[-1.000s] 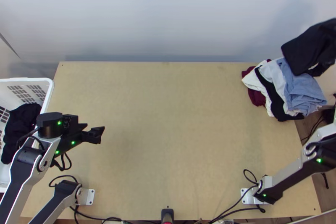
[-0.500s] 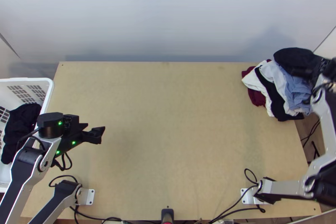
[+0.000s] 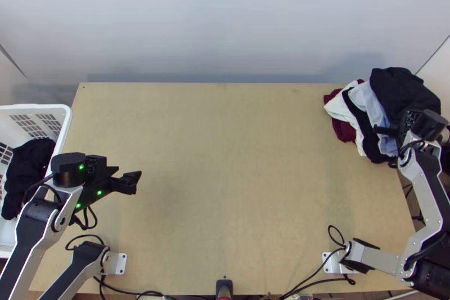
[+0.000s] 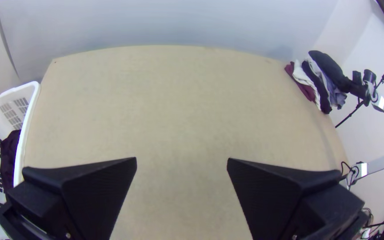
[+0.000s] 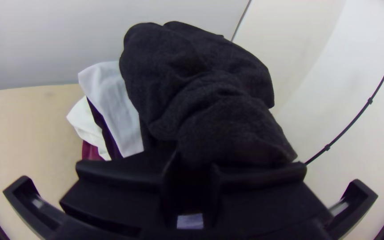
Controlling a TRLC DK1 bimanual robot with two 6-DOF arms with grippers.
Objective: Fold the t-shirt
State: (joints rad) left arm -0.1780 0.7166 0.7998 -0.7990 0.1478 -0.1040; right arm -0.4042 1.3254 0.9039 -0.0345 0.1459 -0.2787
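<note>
Black, lies as bunched cloth [image 3: 402, 90] over piled clothes [image 3: 340, 111] at upper right, pinched by the right gripper [image 3: 404, 121], with the left gripper [image 3: 128, 173] spread at left.

Dark garment [image 3: 402, 92]: matt cloth; table [image 3: 225, 159]: smooth wood.

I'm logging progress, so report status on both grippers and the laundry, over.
Left gripper open above table. Right gripper shut on dark garment, bunched atop clothes pile. Possible snag: clothes beneath.

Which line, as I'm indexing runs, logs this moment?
Right gripper: shut on bunched black cloth atop clothes pile | left gripper: open, empty, above table | white basket: dark cloth inside
</note>
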